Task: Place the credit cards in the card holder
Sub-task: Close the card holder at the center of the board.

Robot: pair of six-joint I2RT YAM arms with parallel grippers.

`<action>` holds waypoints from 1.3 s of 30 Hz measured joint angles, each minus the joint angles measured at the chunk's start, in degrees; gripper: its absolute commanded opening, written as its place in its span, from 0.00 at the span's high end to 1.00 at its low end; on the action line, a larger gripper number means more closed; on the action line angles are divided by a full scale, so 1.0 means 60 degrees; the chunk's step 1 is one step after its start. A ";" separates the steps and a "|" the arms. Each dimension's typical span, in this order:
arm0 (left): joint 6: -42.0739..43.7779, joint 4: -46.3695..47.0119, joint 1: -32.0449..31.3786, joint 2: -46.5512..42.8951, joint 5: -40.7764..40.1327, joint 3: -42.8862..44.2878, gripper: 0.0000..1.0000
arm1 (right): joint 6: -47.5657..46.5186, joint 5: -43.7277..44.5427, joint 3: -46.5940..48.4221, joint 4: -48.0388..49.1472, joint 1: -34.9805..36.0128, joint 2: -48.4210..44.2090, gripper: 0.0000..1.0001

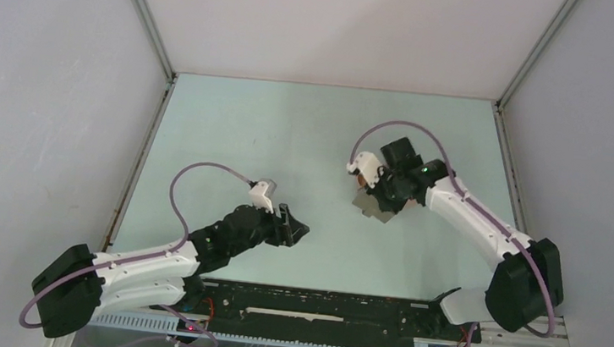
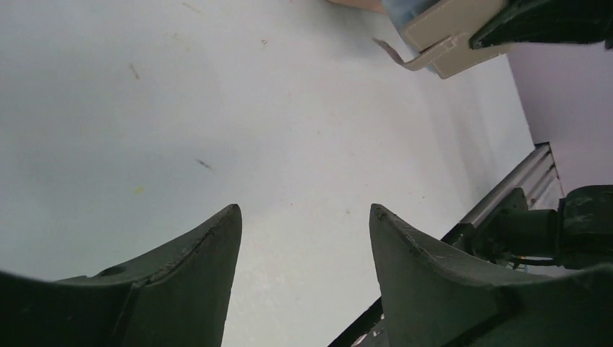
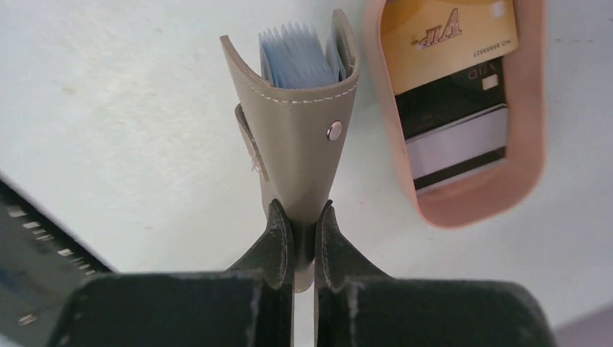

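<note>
Beside the tray, right fingers pinch the card holder, best held steady with its mouth open, while left fingers stand wide and empty.

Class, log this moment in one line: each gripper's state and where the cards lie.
left gripper: open, empty | right gripper: shut on holder | orange card, dark card: in tray
</note>
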 measured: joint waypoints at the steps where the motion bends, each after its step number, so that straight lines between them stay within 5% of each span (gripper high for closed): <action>1: 0.0000 -0.0080 0.0007 -0.0051 -0.0036 -0.0047 0.30 | 0.0011 0.0539 -0.0302 0.0284 0.0317 -0.0171 0.98; 7: -0.0018 -0.0295 0.0015 -0.0106 -0.0106 -0.0186 0.31 | -0.0069 0.3490 -0.2546 0.2029 0.2229 -0.0149 0.95; 13: -0.0018 -0.0295 0.0015 -0.0106 -0.0106 -0.0186 0.31 | -0.0135 0.4444 -0.2980 0.2728 0.3045 -0.0193 0.67; 23: -0.0015 -0.0036 0.0015 0.0102 -0.0047 -0.0189 0.31 | -0.0211 0.2466 -0.3031 0.2000 0.3155 -0.0135 0.36; 30: 0.0029 0.0364 0.0015 0.0586 0.0153 -0.0189 0.31 | -0.0295 0.0069 -0.2958 0.1056 0.2783 -0.0124 0.36; 39: 0.0219 0.1337 0.0022 0.1840 0.1082 -0.0055 0.32 | -0.0739 -0.2918 -0.2116 -0.0204 0.0652 0.0084 0.43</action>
